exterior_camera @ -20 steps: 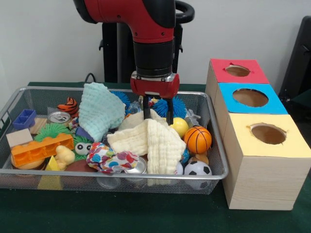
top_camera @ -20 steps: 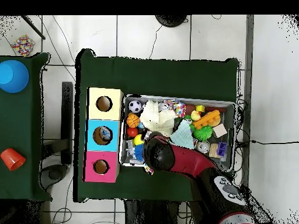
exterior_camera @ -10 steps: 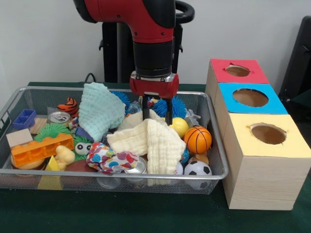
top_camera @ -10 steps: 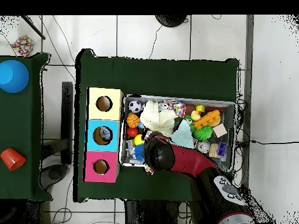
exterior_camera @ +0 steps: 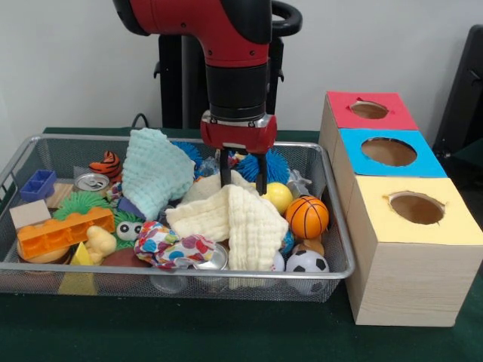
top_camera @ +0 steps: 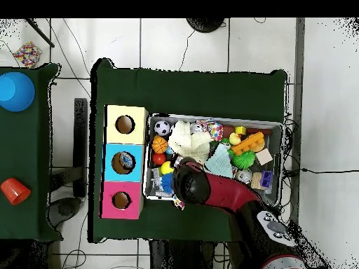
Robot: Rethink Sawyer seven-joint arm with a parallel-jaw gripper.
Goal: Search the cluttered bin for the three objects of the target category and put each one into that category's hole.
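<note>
Red arm (top_camera: 210, 188) over gripper (exterior_camera: 242, 181) overhead.

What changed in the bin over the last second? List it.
The gripper stayed nearly still at the cream cloth; its fingers are apart and hold nothing. Nothing was taken hold of or let go. The cloth, the basketball, the yellow ball and the rest of the wire bin stayed put.
</note>
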